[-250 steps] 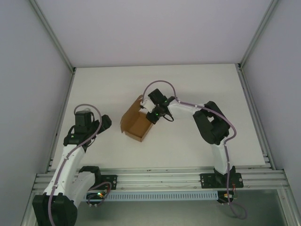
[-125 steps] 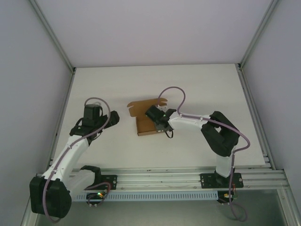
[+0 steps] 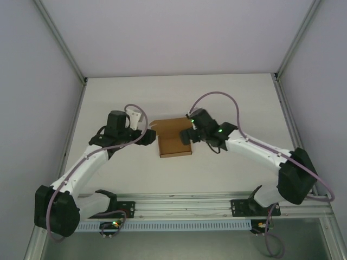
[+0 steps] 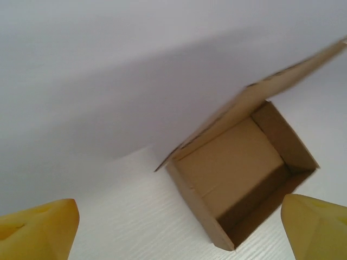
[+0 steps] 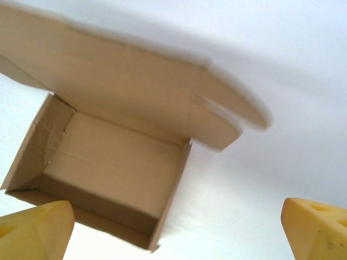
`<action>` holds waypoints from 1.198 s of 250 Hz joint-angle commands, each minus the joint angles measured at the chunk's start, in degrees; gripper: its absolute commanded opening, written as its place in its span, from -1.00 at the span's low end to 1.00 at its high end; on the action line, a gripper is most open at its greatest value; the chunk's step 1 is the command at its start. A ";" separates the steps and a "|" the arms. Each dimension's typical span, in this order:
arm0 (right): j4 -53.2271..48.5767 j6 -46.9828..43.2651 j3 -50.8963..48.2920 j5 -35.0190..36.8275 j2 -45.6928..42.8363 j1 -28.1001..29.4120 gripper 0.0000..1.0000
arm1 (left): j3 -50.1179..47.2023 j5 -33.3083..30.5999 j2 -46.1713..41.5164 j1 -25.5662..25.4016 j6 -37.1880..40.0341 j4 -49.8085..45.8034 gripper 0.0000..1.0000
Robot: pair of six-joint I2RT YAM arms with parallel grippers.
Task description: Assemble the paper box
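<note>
Two grippers flank one open box!

Both sets of jaws are spread wide with nothing held. The left gripper sits just off the left wall of the paper box, and the right gripper sits just off its right wall. The box lies on the table squarely between them, tray formed, lid standing up on the side beyond the tray from each hand. By my reading, closing that lid is the job now. It's best done with one hand steadying a side wall while the other pushes the lid down from behind its top edge. Go slowly, so the lid's tab slips inside the wall rather than crumpling against it.
</note>
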 commanded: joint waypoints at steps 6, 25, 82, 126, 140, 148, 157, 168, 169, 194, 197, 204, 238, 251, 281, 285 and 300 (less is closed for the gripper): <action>-0.53 -25.62 3.09 -14.14 0.43 -5.32 0.99 | 5.11 6.03 3.74 -0.59 12.88 -3.53 0.81; -4.76 -31.92 8.36 -22.37 4.17 -8.79 0.99 | 8.84 5.95 7.56 -0.70 17.57 -6.84 0.67; -21.99 -42.78 25.29 -27.92 18.33 -11.87 0.73 | 19.26 4.07 18.95 -1.42 27.49 -17.56 0.10; -25.93 -43.20 28.78 -23.20 23.18 -11.96 0.20 | 22.73 -2.04 23.64 -3.40 28.22 -19.81 -0.52; -25.34 -41.92 28.81 -21.72 23.52 -11.96 -0.24 | 23.15 -3.62 24.50 -4.16 28.46 -19.83 -0.86; -25.42 -41.67 28.84 -21.47 23.54 -11.96 -0.42 | 23.42 -4.35 24.79 -4.62 28.37 -19.89 -1.00; -25.69 -41.02 28.97 -21.37 23.46 -11.96 -0.60 | 23.69 -5.11 24.91 -5.16 28.22 -19.94 -1.00; -25.75 -40.32 29.00 -21.37 23.01 -11.95 -0.78 | 23.98 -6.23 24.83 -5.82 27.66 -19.79 -1.00; -25.75 -40.23 28.99 -21.37 22.97 -11.95 -0.80 | 23.99 -6.33 24.79 -5.90 27.58 -19.73 -1.00; -24.02 -36.06 28.82 -20.11 21.17 -11.77 -0.95 | 24.62 -10.15 23.67 -6.95 24.75 -18.59 -1.00; -23.69 -35.43 28.72 -19.87 20.90 -11.70 -0.97 | 24.71 -10.52 23.49 -7.04 24.50 -18.35 -1.00; -22.73 -33.82 28.56 -19.11 20.38 -11.48 -0.99 | 24.86 -11.90 23.12 -7.34 23.33 -17.70 -1.00; -15.96 -22.99 26.78 -13.28 17.13 -10.08 -1.00 | 26.99 -18.22 21.94 -8.66 13.87 -15.22 -1.00; -12.26 -18.21 25.54 -9.54 15.90 -9.31 -1.00 | 28.09 -21.14 22.16 -9.21 8.81 -15.18 -1.00; -3.60 -2.49 22.60 -4.52 14.28 -8.62 -0.98 | 28.08 -25.39 22.64 -10.06 -5.43 -12.54 -1.00; -2.13 -0.26 21.91 -4.47 14.15 -8.62 -0.98 | 27.81 -25.42 22.71 -10.12 -7.38 -11.81 -1.00; 3.34 7.17 19.41 -5.16 13.71 -8.48 -0.98 | 26.04 -25.71 22.88 -10.59 -14.32 -8.37 -1.00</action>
